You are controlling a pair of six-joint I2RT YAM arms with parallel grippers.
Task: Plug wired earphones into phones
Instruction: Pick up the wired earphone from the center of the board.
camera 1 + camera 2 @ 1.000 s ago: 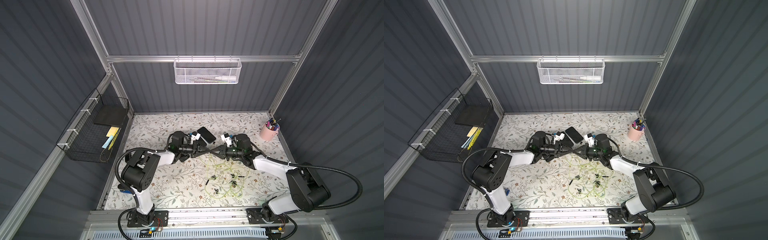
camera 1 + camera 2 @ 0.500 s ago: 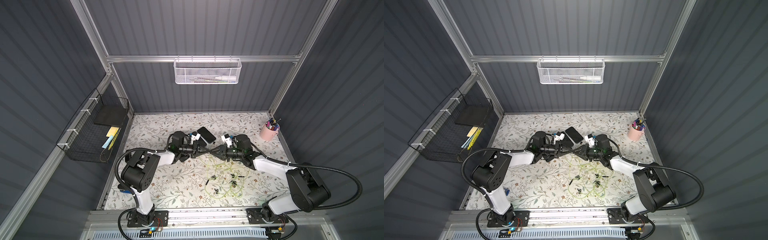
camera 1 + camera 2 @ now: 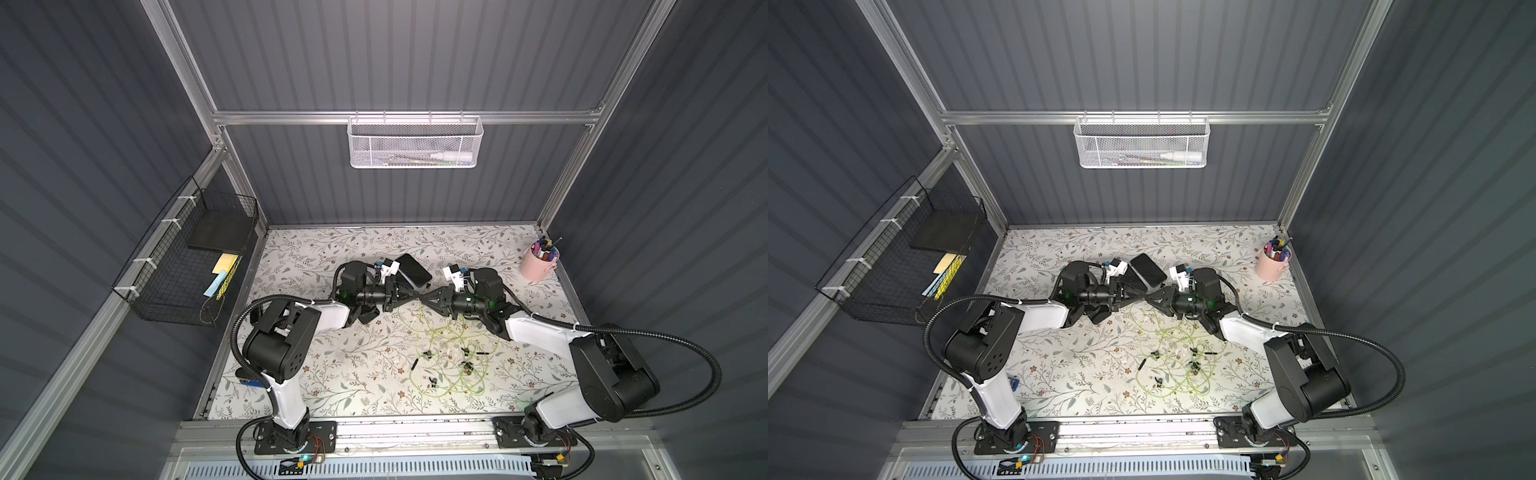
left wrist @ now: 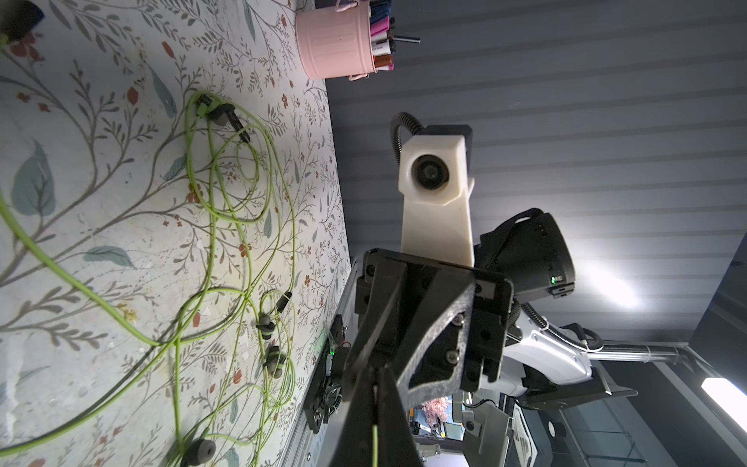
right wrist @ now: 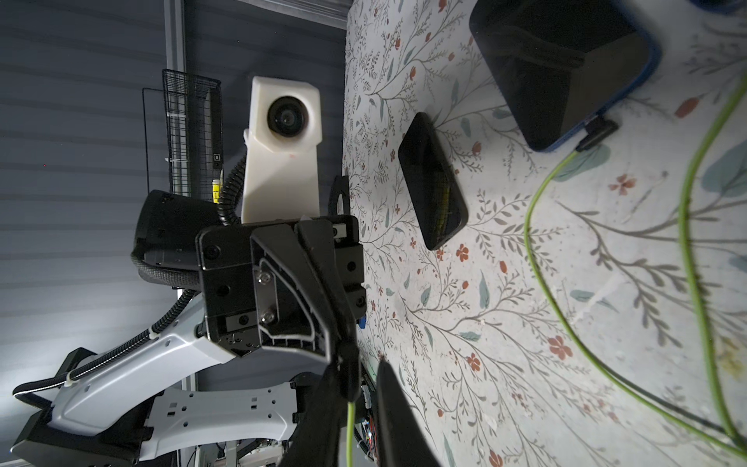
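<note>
Progress is judged partial. One phone (image 5: 566, 60), in a blue case, is seen in the right wrist view with a black angled plug (image 5: 600, 131) seated at its corner and a green lead (image 5: 537, 202) running from it. That connection is taken as made, though the socket itself is not visible. A second phone (image 5: 432, 182) lies flat on the desk (image 5: 465, 323) nearby with no cable at it. A third phone cannot be located with certainty. The other wired earphones (image 3: 449, 357) lie in a loose tangle on the desk in front of the right arm, and at least one free plug (image 4: 238, 121) is noted among them.

The left gripper (image 3: 415, 296) and right gripper (image 3: 426, 298) are positioned tip to tip over the middle of the desk. The left gripper is closed on a thin earphone cable (image 4: 374, 438), which is seen emerging between its fingers in the left wrist view. The right gripper's jaws are narrowly apart, with the same cable passing between them; no grip by it is confirmed. A handover or regrasp of the cable is judged to be the step in hand. At least one plugging is judged outstanding.
</note>
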